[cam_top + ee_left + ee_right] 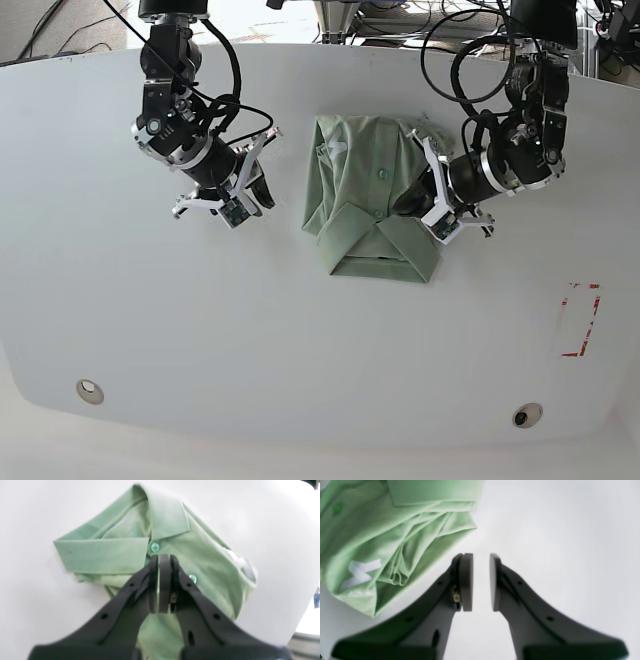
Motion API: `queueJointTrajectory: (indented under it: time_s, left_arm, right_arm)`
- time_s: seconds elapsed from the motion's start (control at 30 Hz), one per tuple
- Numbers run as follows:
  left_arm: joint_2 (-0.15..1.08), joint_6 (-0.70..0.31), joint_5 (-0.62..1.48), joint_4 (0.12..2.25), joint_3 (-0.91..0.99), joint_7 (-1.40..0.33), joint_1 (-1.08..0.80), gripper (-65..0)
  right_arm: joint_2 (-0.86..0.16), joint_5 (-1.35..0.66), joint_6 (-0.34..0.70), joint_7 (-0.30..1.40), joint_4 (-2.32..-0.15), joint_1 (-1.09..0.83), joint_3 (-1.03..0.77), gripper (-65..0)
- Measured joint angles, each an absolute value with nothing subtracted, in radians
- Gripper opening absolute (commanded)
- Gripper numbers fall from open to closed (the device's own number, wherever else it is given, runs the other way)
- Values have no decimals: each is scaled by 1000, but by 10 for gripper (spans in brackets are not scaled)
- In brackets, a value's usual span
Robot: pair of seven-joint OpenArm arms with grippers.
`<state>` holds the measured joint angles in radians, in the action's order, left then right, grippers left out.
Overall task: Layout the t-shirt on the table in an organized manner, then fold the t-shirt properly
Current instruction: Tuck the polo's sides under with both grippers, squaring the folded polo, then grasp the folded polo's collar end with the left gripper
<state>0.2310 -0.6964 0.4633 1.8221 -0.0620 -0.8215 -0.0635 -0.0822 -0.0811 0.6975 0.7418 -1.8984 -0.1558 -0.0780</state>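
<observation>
The sage-green t-shirt (pixel 368 195) lies folded into a compact packet at the middle of the white table (pixel 150 320), collar towards the front edge. In the left wrist view its collar and buttoned placket (pixel 172 545) show right under my left gripper (pixel 162 556), which is shut with its pads together and no fabric seen between them. In the base view the left gripper (pixel 410 204) is over the shirt's right edge. My right gripper (pixel 481 555) is open by a narrow gap over bare table (pixel 557 530), just off the shirt's folded edge (pixel 395 547); it also shows in the base view (pixel 260 190).
A red tape rectangle (pixel 580 320) is at the right of the table. Two round cable holes (pixel 89 390) (pixel 527 414) sit near the front edge. Cables hang behind both arms at the table's far edge.
</observation>
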Motion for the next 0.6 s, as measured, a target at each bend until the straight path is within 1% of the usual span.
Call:
queueJointTrajectory:
  time_s: [0.07,0.27,0.33,0.4,0.6]
  left_arm:
    - [205,-688,463,1818,-69,-822,-54,-650]
    - [97,-481,470,1792,-74,-739,-27,-650]
    - [72,-435,464,1779,-88,-703,-28,-650]
    - [56,-393,463,1757,-114,-653,-31,-650]
    - [0,-213,331,1630,-260,-486,-33,-650]
  right_arm:
    - [-84,-77,696,745,-1916,-157,-78,-547]
    - [-117,-96,706,739,-1939,-169,-72,-547]
    - [-124,-78,700,754,-1938,-174,-73,-547]
    - [-128,-78,699,760,-1937,-178,-77,-547]
    - [-115,-107,706,738,-1938,-186,-130,-547]
